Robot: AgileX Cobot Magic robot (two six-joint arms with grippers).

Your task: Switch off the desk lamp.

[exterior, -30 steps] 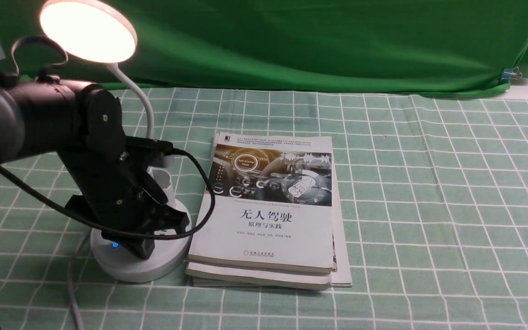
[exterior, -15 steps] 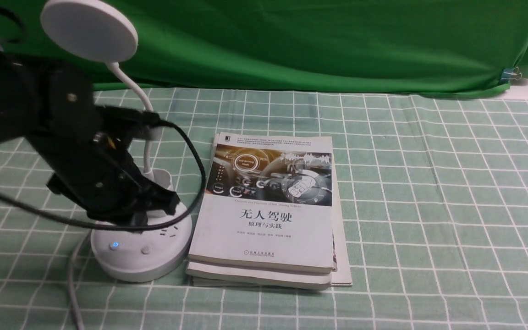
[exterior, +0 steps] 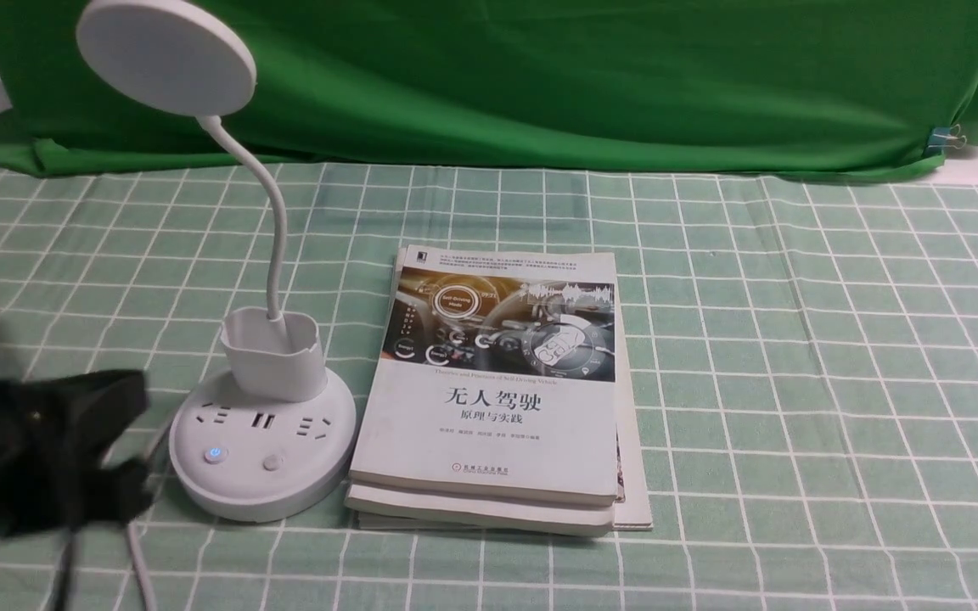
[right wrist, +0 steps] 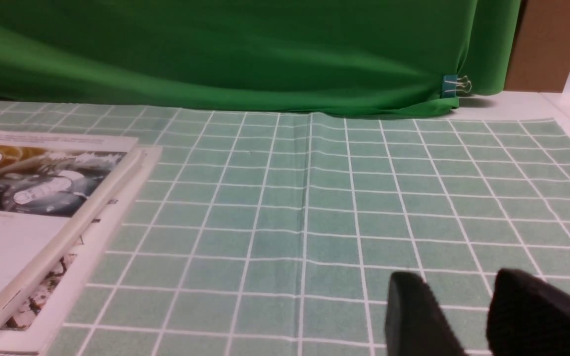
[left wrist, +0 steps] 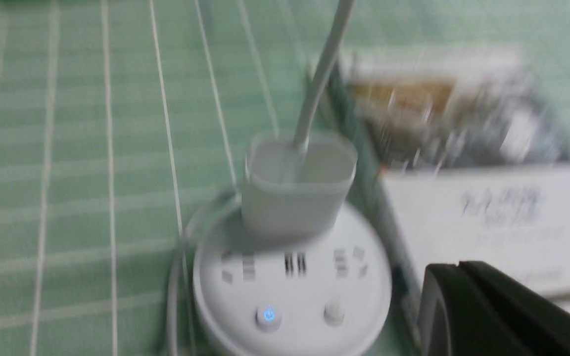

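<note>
The white desk lamp stands at the left in the front view. Its flat disc head (exterior: 165, 55) is dark, on a thin gooseneck (exterior: 272, 229) rising from the cup holder (exterior: 272, 352). The round base (exterior: 261, 492) has sockets, a blue-lit button (exterior: 214, 454) and a plain button (exterior: 272, 462). My left gripper (exterior: 134, 445) is a blurred dark shape left of the base, apart from it. In the left wrist view the left gripper (left wrist: 455, 268) has its fingers pressed together, empty, near the base (left wrist: 245, 316). My right gripper (right wrist: 458, 278) is open and empty over the cloth.
A stack of books (exterior: 497, 399) lies right beside the lamp base, also in the right wrist view (right wrist: 27, 198). The lamp's white cable (exterior: 137, 552) runs toward the front edge. A green backdrop (exterior: 540, 76) closes the far side. A green checked cloth (exterior: 795, 382) covers the table.
The lamp head went from lit to dark. My left arm lifted off the lamp base and drew back to the lower left, baring the base and cup.
</note>
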